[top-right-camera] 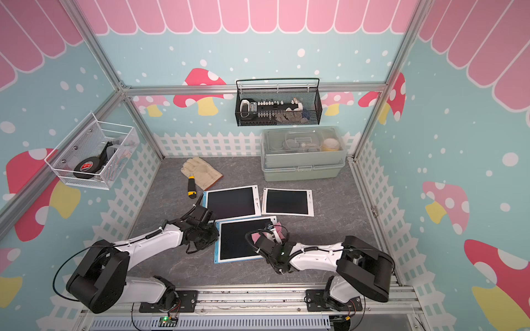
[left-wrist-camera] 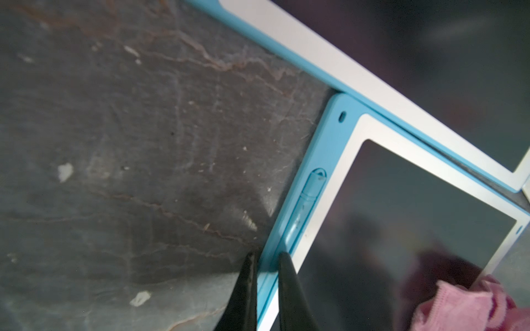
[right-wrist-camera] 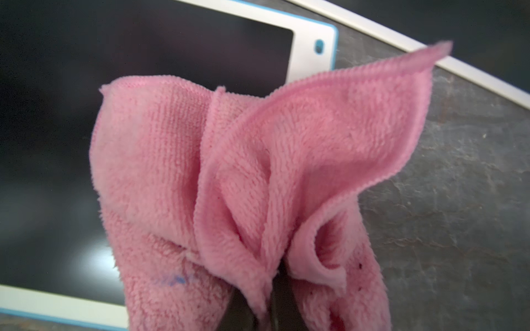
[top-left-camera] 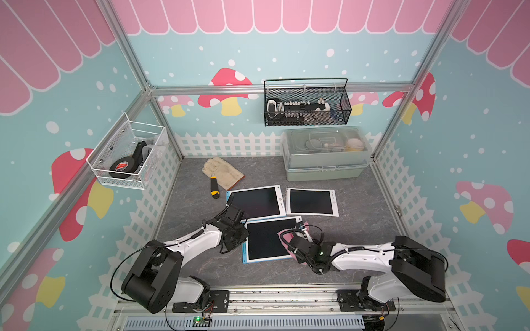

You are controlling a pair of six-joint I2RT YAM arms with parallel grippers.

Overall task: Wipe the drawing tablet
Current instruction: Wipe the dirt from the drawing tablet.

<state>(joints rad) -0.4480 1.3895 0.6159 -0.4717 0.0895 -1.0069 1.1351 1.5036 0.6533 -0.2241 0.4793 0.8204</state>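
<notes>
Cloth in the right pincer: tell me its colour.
Pink; the cloth shows best in the right wrist view.

There are three tablets in all — two with blue rims, one with a white rim — and one pink cloth. One glove, one knife and one lidded box stand as singles, while baskets come to two, one black basket and one white basket, and arms to two as well. The white basket holds what looks like one roll of tape; the small things in the black basket and the box are too jumbled to count.
</notes>
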